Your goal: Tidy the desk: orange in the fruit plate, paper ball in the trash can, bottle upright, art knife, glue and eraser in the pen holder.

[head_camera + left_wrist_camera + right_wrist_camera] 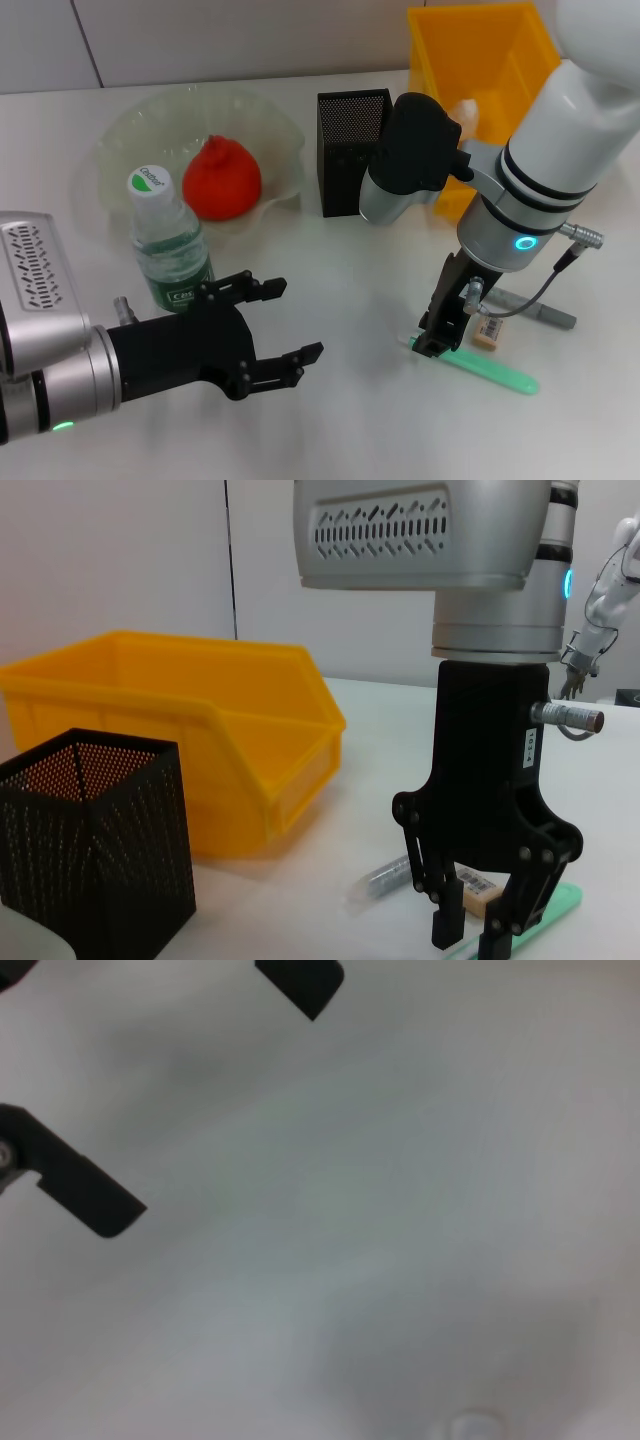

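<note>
The orange [222, 180] lies in the fruit plate [130, 125]. In front of the plate the bottle [168, 245] stands upright. My left gripper [290, 322] hovers open just right of the bottle and holds nothing. The green art knife [490, 370] lies flat on the table, and my right gripper [436, 342] [468, 938] is down at its left end, fingers closed in on either side of it. The eraser [489, 332] [478, 888] and the grey glue stick [538, 310] [385, 875] lie just beyond it. A pale paper ball [466, 110] shows in the trash can [500, 60]. The pen holder [350, 150] [90, 850] stands upright.
The trash can [190, 730] stands close behind and right of the pen holder. My right arm's wrist camera hangs between them. The right wrist view shows bare table [380, 1240] and two black fingertips [90, 1200] at one corner.
</note>
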You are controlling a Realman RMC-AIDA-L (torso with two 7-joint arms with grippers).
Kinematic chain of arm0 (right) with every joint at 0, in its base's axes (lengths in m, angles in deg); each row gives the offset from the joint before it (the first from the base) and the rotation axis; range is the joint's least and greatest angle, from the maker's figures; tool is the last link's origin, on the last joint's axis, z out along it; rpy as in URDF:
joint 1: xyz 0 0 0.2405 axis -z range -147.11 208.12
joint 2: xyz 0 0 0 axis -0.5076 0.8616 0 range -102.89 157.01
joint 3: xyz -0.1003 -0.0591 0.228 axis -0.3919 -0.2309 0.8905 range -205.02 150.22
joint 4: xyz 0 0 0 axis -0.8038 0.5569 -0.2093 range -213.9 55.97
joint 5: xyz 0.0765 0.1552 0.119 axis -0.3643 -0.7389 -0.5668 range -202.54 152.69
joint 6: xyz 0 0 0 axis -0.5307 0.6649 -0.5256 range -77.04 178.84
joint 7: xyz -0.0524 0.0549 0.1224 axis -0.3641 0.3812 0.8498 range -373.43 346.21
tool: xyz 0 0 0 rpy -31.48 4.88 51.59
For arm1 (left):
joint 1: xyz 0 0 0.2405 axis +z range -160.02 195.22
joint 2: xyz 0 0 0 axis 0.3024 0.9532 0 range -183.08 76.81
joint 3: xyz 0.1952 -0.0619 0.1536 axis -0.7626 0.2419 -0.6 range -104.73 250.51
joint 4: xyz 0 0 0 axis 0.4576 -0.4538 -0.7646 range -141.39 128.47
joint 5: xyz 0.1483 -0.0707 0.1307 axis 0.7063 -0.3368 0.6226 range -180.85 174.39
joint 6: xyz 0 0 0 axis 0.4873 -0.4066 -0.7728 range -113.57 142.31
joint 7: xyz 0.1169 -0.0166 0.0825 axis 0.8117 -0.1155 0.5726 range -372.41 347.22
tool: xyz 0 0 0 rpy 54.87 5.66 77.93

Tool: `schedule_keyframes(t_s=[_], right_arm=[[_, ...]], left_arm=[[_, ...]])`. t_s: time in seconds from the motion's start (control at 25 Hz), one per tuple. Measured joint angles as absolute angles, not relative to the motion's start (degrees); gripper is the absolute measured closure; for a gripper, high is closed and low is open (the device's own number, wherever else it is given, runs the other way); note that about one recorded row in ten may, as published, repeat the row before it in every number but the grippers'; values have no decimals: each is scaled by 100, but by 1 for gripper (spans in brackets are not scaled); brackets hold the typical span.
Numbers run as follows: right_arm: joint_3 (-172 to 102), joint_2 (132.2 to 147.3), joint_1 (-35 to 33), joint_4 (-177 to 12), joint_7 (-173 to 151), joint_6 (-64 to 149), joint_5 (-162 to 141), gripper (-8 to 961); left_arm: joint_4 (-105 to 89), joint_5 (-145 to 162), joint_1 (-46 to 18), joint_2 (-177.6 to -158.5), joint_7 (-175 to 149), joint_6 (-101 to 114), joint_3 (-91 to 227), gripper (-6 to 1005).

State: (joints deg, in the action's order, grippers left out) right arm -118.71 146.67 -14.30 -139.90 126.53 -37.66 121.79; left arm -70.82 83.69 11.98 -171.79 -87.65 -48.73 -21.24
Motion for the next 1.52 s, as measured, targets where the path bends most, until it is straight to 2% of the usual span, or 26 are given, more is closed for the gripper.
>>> schedule_keyframes(t_s=[0.6, 0.8, 1.12, 1.52], right_arm=[[-11871, 14668, -1455, -13854, 12657, -3651, 12186, 715], [-11875, 14668, -1459, -13841, 12657, -3629, 12185, 827], [-11882, 14668, -1476, -13837, 12644, -3628, 12185, 888], [-11879, 14668, -1475, -13877, 12678, -3630, 12179, 899]], left_arm=[[-7071, 8369, 1158, -17177, -8756, -4881, -2124, 197], [-7070, 8369, 1154, -17170, -8756, -4883, -2124, 197], [-7062, 8369, 1142, -17170, -8756, -4883, -2120, 197], [-7061, 8367, 1136, -17169, -8696, -4882, -2115, 197]])
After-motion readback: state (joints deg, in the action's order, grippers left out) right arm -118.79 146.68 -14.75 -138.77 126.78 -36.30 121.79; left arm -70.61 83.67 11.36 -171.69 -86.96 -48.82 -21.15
